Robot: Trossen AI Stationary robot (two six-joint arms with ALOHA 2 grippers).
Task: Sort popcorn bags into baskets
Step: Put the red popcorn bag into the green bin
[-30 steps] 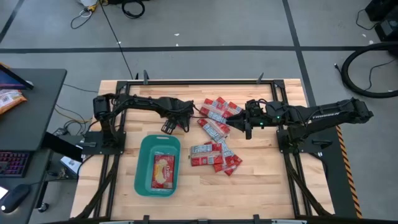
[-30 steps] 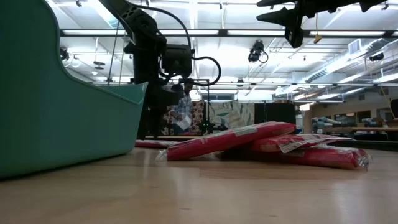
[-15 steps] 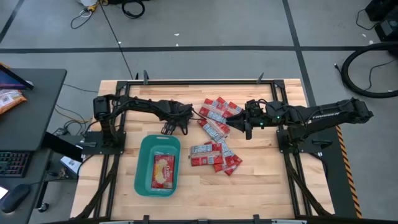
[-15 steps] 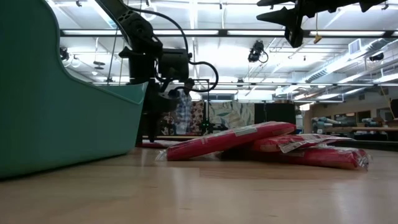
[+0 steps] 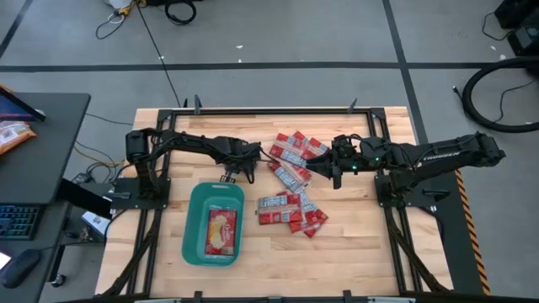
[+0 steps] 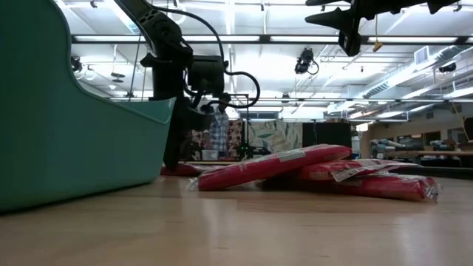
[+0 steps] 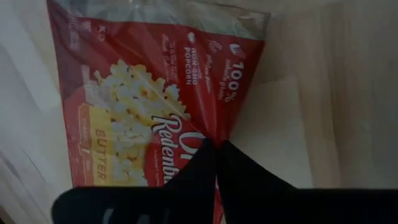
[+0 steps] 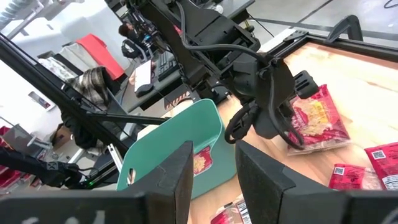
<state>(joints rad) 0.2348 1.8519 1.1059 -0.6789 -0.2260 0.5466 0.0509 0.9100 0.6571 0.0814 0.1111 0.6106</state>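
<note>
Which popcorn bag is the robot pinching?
The big butter bag on the table behind the basket. The left gripper is shut on its edge. Another big bag lies in the basket; the small packets lie untouched.

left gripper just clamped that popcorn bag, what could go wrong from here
1. The left gripper is shut on only the edge of the big popcorn bag, so the bag may slip or tear when lifted.
2. The teal basket sits close beside it and already holds a bag; a dangling bag could catch the rim.
3. The right gripper hovers open over the pile of small packets nearby, so the arms could crowd each other.
</note>
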